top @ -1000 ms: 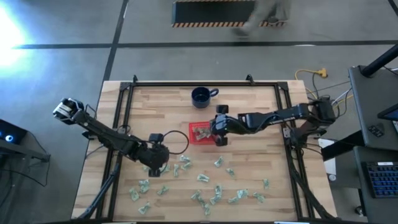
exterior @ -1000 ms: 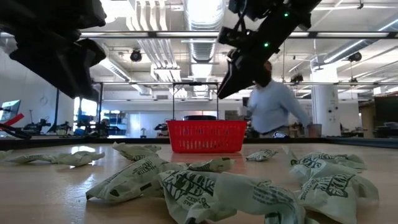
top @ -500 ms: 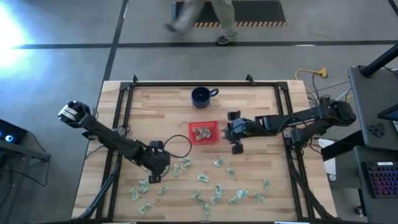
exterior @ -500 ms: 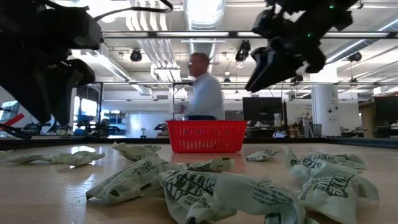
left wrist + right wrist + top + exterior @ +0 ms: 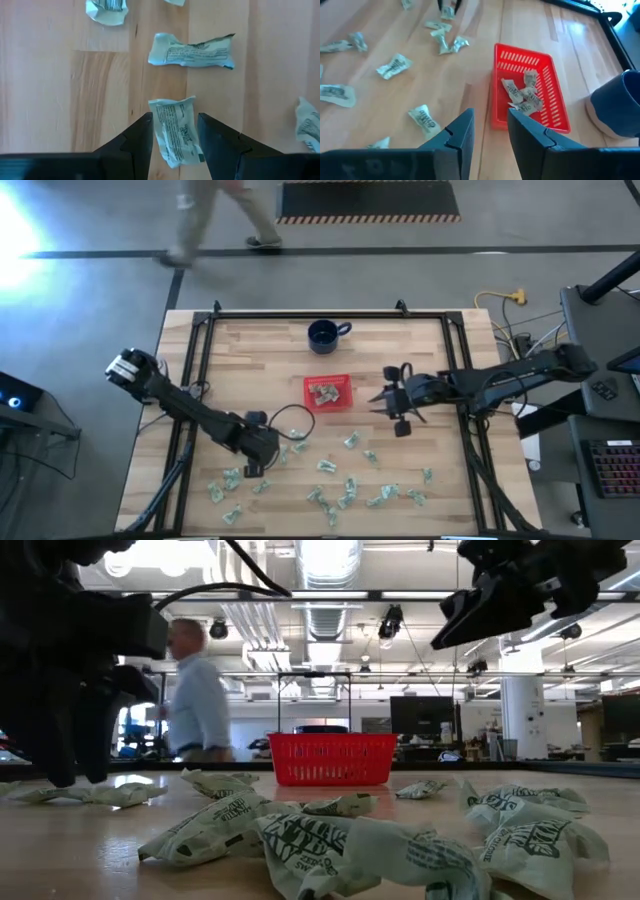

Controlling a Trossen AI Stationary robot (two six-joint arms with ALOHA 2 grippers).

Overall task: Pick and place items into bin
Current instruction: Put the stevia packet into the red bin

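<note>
Left wrist view shows one crumpled wrapper (image 5: 176,131) lying on the counter (image 5: 60,100) between the two dark fingers of the left gripper (image 5: 174,131); the fingers are spread to either side of it and not yet pressed on it, so this piece is judged to be the one lined up for the next pick. A second wrapper (image 5: 192,51) lies just beyond it, and dark print is seen on both, too small to be read.

The rest of the items (image 5: 330,480) are scattered over the near half of the counter in the high view, well apart from the red bin (image 5: 328,393), which sits near the counter's middle. A few wrappers (image 5: 522,92) are already heaped inside the bin, so the task is judged to be partly done, with most pieces still outside.

The right gripper (image 5: 393,398) hangs beside the bin on its right, above the counter; its fingers (image 5: 462,132) are parted with nothing between them, so it is taken to be empty after a drop.

On the large wrappers (image 5: 330,845) close to the low camera, dark green lettering is visible, but no word can be made out.

A dark blue mug (image 5: 324,334) stands behind the bin, apart from it. A person (image 5: 195,700) is seen in the room beyond.
</note>
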